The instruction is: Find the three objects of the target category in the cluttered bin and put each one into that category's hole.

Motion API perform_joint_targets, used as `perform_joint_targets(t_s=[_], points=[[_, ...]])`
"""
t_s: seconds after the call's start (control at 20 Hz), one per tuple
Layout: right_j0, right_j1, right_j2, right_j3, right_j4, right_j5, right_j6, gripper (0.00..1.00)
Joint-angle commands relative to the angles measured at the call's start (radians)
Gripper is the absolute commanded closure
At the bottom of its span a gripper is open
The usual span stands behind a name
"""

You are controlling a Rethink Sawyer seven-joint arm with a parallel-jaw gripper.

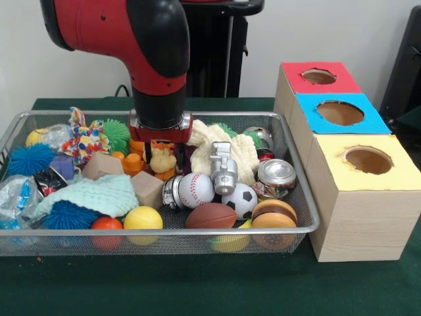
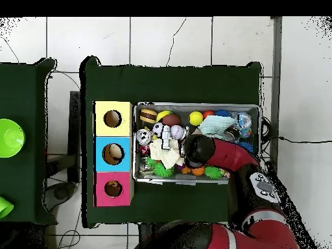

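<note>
My red and black arm drops straight down into the wide silver wire-mesh bin (image 1: 299, 172), gripper (image 1: 160, 153) low among the toys — it is open. A small pale yellow squishy toy (image 1: 162, 160) sits right at its tip.

From my remote station I count one wire tray (image 1: 299, 172) holding a jumble of toys: two spiky blue balls (image 1: 30, 158), one baseball (image 1: 197, 188), one soccer ball (image 1: 241, 199), one brown football (image 1: 210, 216), two yellow balls (image 1: 143, 218), one red ball (image 1: 106, 224) and two wooden blocks (image 1: 147, 189). Three boxes (image 1: 358, 217) beside it have one hole each, topped red, blue and yellow.
</note>
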Motion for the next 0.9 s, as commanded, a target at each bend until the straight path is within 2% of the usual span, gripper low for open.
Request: perform_joint_targets(t_s=[0.05, 0.3, 0.5, 0.65, 0.8, 0.9], points=[[-0.003, 0.1, 0.043, -0.014, -0.04, -0.048, 0.079, 1.0], [0.027, 0.098, 0.01, -0.035, -0.056, -0.03, 0.086, 1.0], [0.054, 0.077, -0.011, -0.059, -0.039, 0.085, 0.081, 1.0], [0.082, -0.009, -0.029, -0.071, -0.016, 0.283, 0.061, 1.0], [0.119, -0.102, -0.049, -0.152, -0.014, 0.544, 0.034, 1.0], [0.143, -0.139, -0.062, -0.211, -0.035, 0.642, 0.023, 1.0]])
